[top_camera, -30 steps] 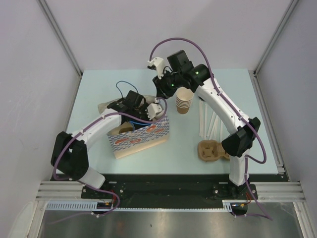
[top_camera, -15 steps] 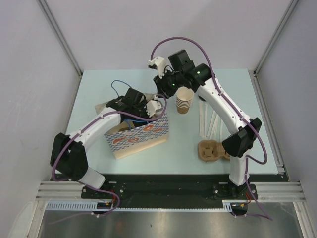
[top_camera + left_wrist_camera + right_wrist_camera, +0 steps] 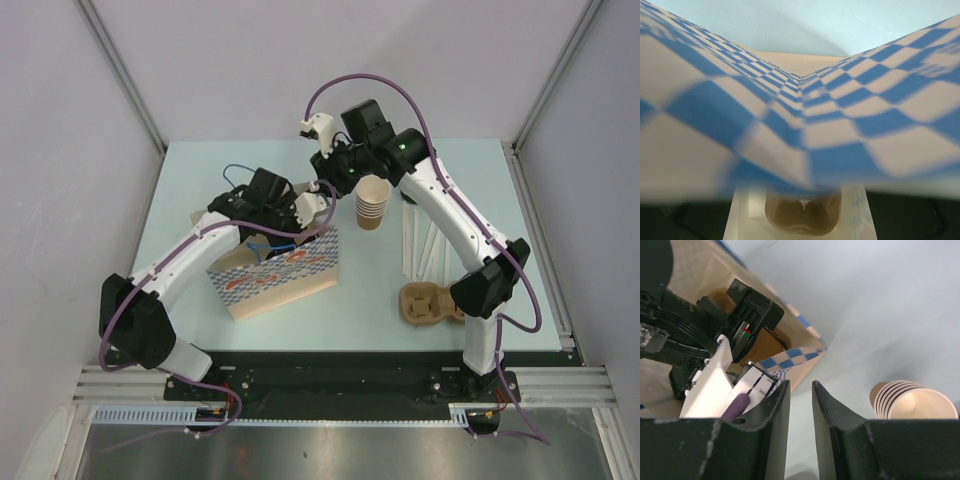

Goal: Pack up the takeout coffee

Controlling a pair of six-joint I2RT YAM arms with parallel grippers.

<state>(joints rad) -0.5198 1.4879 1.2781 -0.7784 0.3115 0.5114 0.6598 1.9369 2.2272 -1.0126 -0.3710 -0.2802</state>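
— How is the left gripper (image 3: 303,213) set?
— It is placed inside the mouth of the blue-and-white checkered paper bag (image 3: 285,275), probably so that the mouth is held open. It is wide open and holds nothing.
— And the right gripper (image 3: 801,386)?
— It is poised just behind the bag with a narrow gap between its fingers and nothing held.
— The tan, black-lidded takeout coffee?
— It is seen nowhere. A brown pulp carrier (image 3: 802,220) lies inside the bag, and a stack of lidless tan cups (image 3: 372,205) stands beside it.
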